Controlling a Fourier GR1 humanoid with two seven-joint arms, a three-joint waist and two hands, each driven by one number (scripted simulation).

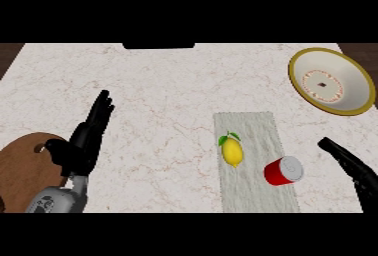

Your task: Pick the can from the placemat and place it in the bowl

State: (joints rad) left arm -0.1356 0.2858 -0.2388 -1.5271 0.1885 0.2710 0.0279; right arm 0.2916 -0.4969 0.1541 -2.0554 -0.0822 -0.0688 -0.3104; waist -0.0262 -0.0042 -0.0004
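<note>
A red can [283, 170] with a silver top stands upright on the grey placemat [251, 131], near the mat's right edge. Next to it on the mat sits a yellow lemon [232, 151]. The white bowl [331, 81] with a gold rim stands at the far right of the counter. My right hand [350, 164] comes in from the lower right, fingers straight, a short way right of the can and not touching it. My left hand [85, 135] rests open at the left, fingers pointing up.
A round wooden board [26, 170] lies at the lower left, partly under my left forearm. A dark object [158, 46] sits at the counter's far edge. The marble counter's edges show at the top corners.
</note>
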